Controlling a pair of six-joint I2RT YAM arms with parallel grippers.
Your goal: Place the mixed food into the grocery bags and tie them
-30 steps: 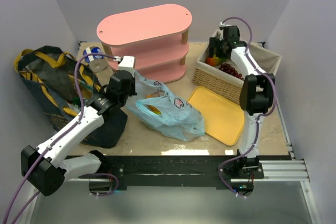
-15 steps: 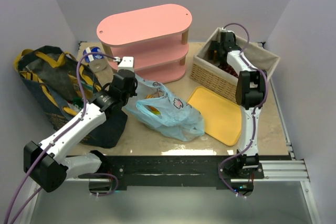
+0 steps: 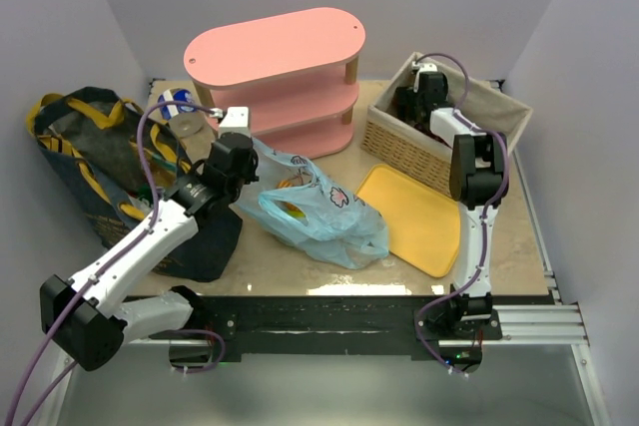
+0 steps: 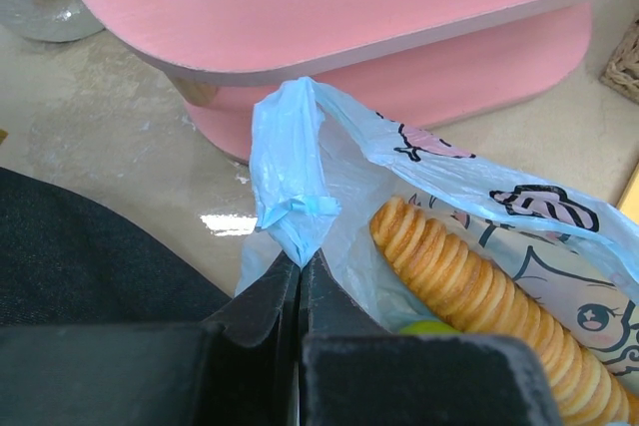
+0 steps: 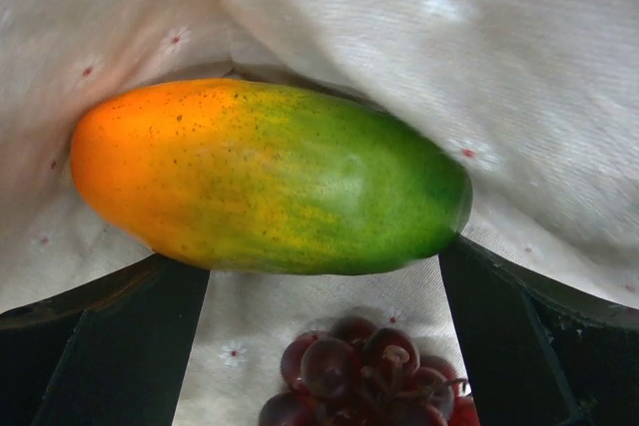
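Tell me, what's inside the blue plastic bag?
A long orange ridged bread shows inside the light-blue plastic bag, with a bit of something yellow-green beside it. The plastic covers the rest, so anything deeper can't be seen.

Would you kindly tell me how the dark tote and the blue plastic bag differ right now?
The tote is dark cloth with yellow handles; the plastic bag is thin, pale blue and printed with cartoons. The tote lies at the left edge of the table, the plastic bag nearer the middle. The left pincer is shut on the plastic bag's handle; nothing holds the tote. Both rest on the table.
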